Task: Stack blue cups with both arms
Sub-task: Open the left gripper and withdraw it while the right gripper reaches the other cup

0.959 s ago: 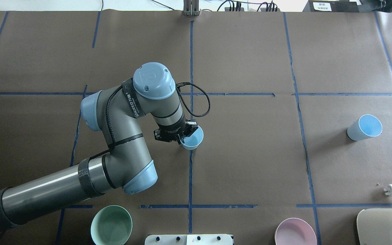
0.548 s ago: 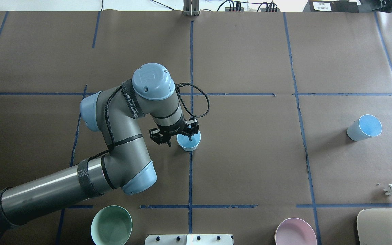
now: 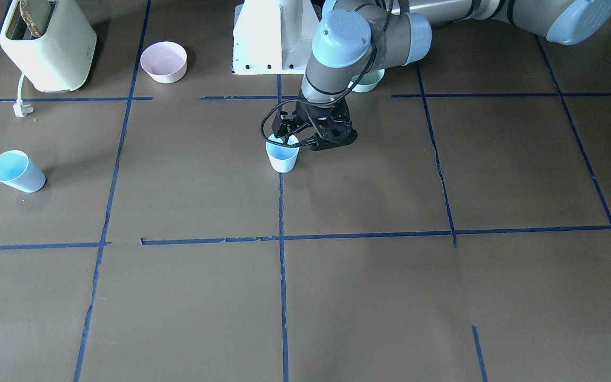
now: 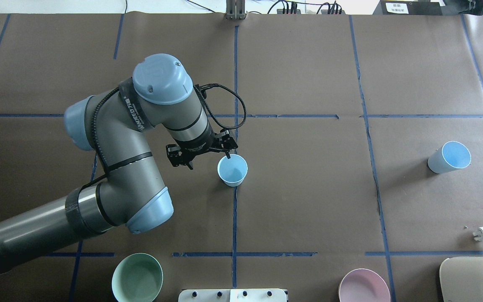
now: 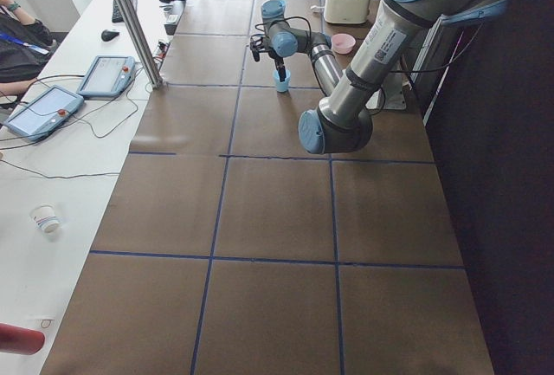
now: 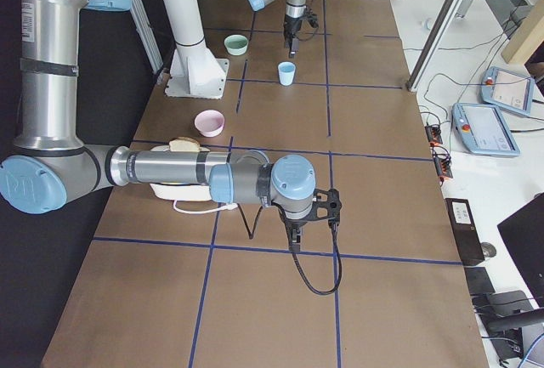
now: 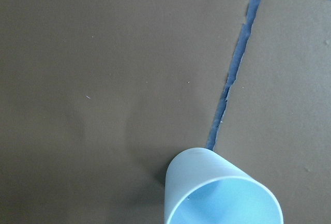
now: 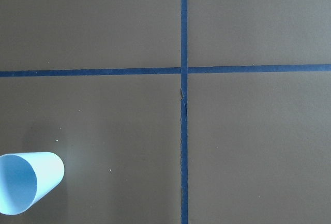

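One blue cup [image 4: 232, 170] stands upright on the table's centre tape line; it also shows in the front view [image 3: 282, 154] and the left wrist view [image 7: 222, 193]. My left gripper [image 4: 209, 160] is open and empty, raised just beside it, with one fingertip over the cup's rim. The second blue cup [image 4: 449, 157] rests far to the right, its opening turned toward the camera; it also shows in the right wrist view [image 8: 26, 189]. My right gripper [image 6: 312, 225] hangs above the table near that cup; it is open.
A mint-green bowl [image 4: 137, 277] and a pink bowl [image 4: 364, 286] sit near the robot's edge of the table. A cream toaster [image 4: 474, 279] with its plug [image 4: 482, 234] is at the near right. The white pedestal base [image 3: 268, 37] stands between the bowls.
My left gripper held the centre cup's rim a second ago, then opened. The arm has since risen and drawn back to the left, leaving the cup standing on the table.
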Motion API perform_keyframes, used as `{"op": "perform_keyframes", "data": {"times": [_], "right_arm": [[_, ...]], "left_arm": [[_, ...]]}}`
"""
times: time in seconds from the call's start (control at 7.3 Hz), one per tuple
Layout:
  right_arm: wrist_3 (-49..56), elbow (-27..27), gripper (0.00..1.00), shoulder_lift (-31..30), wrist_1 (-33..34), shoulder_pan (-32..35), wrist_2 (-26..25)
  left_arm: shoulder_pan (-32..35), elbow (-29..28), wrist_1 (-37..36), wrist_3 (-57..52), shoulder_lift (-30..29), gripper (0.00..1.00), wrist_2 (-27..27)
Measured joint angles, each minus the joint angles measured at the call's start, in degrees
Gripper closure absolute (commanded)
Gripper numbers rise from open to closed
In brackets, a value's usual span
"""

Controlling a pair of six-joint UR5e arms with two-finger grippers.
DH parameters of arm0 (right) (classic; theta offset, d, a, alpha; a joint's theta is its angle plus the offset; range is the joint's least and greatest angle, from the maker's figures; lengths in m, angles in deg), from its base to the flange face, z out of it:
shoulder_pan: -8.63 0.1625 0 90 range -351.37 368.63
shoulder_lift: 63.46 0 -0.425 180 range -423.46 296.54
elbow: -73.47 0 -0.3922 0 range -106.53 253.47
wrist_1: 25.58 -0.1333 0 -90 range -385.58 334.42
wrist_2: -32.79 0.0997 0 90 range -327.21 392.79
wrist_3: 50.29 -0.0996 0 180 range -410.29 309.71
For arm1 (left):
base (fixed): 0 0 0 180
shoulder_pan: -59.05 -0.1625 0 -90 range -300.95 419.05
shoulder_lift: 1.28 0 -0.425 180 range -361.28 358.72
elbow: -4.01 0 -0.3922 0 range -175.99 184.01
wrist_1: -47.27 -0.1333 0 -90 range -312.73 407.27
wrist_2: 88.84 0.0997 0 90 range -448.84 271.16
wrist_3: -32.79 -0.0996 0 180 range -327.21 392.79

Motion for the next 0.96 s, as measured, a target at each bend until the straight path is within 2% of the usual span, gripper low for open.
{"op": "perform_keyframes", "data": {"times": [0.14, 0.27, 0.55, 0.82, 0.96], "right_arm": [[-1.5, -0.4, 0.0, 0.0, -0.8, -1.2, 0.0], [-6.5, -0.8, 0.0, -0.3, -4.5, -3.3, -0.1], [-23.4, -0.8, 0.0, -1.9, -18.4, -9.9, -0.3], [-36.3, -0.7, 0.0, -2.5, -27.9, -17.5, -1.7], [-40.8, -0.7, 0.0, -2.6, -31.1, -21.9, -4.2]], "left_arm": [[1.6, 4.4, -3.5, -1.8, 1.8, 0.0, -1.5], [3.3, 9.7, -7.6, -4.3, 4.2, 0.0, -2.5], [6.1, 20.5, -14.8, -10.4, 10.6, 0.0, -3.1], [8.7, 28.6, -20.6, -16.8, 15.8, 0.0, -3.1], [10.0, 32.2, -23.2, -19.8, 18.7, 0.0, -3.0]]}}
